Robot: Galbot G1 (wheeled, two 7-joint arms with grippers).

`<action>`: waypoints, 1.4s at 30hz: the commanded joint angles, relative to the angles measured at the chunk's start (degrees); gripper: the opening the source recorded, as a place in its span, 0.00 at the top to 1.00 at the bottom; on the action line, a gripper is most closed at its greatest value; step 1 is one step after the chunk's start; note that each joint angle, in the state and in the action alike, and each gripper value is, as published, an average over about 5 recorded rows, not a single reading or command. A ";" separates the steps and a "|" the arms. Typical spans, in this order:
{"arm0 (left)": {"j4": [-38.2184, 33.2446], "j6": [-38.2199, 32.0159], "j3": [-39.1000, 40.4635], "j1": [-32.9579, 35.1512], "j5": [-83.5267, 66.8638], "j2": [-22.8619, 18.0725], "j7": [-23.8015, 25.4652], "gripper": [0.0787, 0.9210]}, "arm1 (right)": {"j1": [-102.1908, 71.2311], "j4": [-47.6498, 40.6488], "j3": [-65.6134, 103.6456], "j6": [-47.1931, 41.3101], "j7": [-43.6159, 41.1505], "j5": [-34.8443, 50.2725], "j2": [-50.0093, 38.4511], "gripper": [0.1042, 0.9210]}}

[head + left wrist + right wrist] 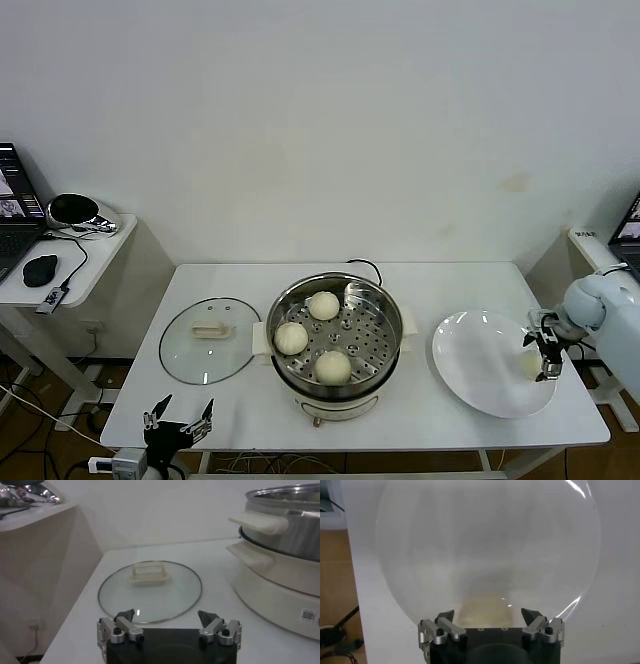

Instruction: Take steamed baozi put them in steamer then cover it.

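1. Steamer (335,345) mid-counter (400,425), 3 steamed baozi (323,305) inside.
2. Right claw (549,358) spread apart around the 4th bun (530,364) on the plate (480,370).
3. Left claw (178,418) apart, parked near the glass lid (207,340).

cream baozi (323,305), steel perforated steamer (385,352), white plate (470,375)

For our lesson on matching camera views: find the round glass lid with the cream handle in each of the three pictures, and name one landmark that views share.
Head view: the round glass lid with the cream handle lies flat on the white table, left of the shiny steel steamer.
Left wrist view: the lid is mid-picture, beyond the open left gripper.
Right wrist view: not in it.
Shared landmark: the steamer, in the head and left wrist views.
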 commanded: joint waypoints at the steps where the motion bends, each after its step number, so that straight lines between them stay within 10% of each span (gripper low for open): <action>1: 0.01 0.02 0.09 0.02 0.15 -0.06 0.00 0.12 | -0.42 -1.69 0.75 0.49 0.58 -1.44 0.63 0.12; 14: 0.03 -0.04 0.25 0.13 0.07 -0.06 -0.05 0.12 | 0.46 -1.10 -0.23 0.53 -0.53 -1.41 0.52 0.13; 28: 0.39 -0.04 0.59 -0.01 0.36 -0.19 -0.23 0.12 | 0.92 0.13 -0.13 -0.75 -1.30 1.47 -0.42 0.36; 42: 0.33 0.41 0.02 -1.27 2.09 -0.13 -1.05 0.12 | 23.10 13.18 -19.79 -8.35 -4.87 23.00 -5.10 0.36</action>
